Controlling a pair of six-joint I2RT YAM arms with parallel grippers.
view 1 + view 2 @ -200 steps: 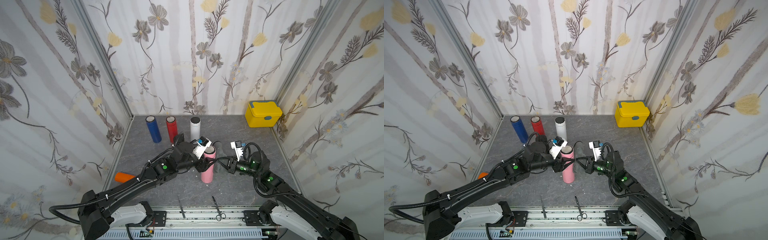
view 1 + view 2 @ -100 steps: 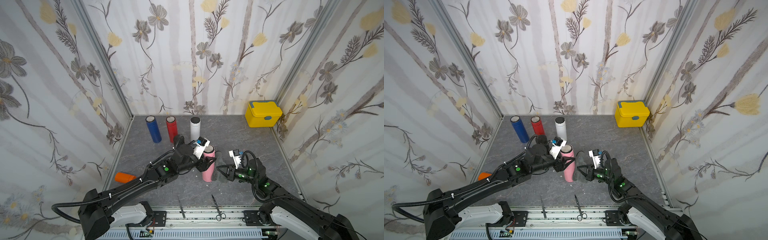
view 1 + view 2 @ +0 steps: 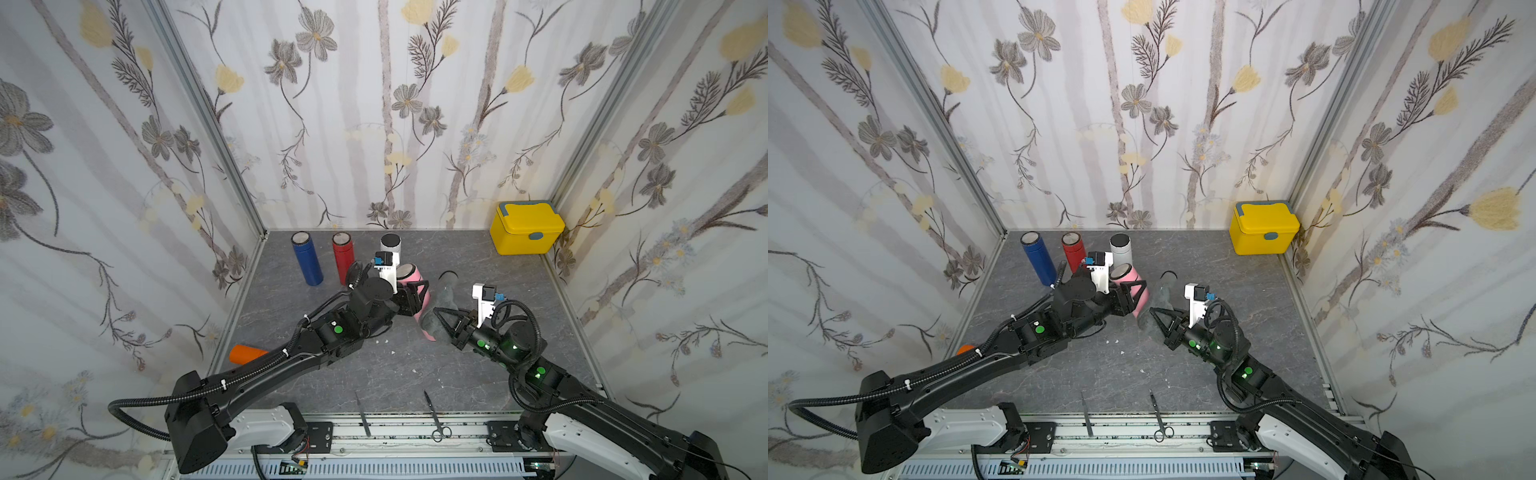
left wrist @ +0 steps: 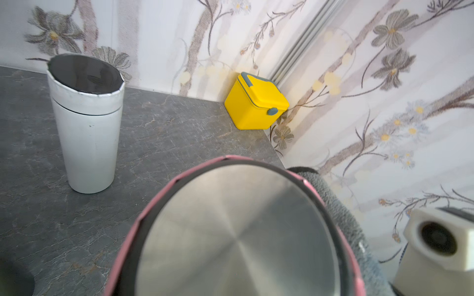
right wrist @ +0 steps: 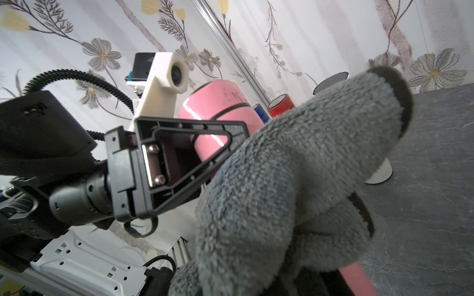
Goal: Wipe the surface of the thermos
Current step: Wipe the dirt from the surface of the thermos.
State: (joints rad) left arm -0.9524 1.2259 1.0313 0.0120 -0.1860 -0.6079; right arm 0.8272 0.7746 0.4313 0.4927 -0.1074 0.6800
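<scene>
Gripping the pink thermos (image 3: 417, 277) about its middle, the left gripper (image 3: 417, 293) has its black fingers clamped on either side of the body. The flask sits near the middle of the grey table (image 3: 478, 374), tilted, with its steel-faced lid (image 4: 238, 230) leaning toward the back wall. I can't tell from where I stand whether its base touches the table.

The right gripper (image 3: 440, 316) is pinched tight on a fluffy grey cloth (image 3: 441, 291). The cloth is pressed against the side of the flask that faces the right arm and hides most of the lower body.

In the right wrist view, dark smudges (image 5: 232, 96) show on the pink shell near the top (marks or lettering, too blurred to read).

Behind, three more flasks stand upright in a row by the back wall: blue thermos (image 3: 307, 259), red thermos (image 3: 344, 257) and white thermos (image 3: 390, 245), the white one just behind the left wrist camera. A yellow box (image 3: 525, 228) with a grey-blue latch sits in the far corner. An orange cylinder (image 3: 247, 353) lies at the table's edge beside the left arm. Scissors (image 3: 434, 415) lie on the near edge.
</scene>
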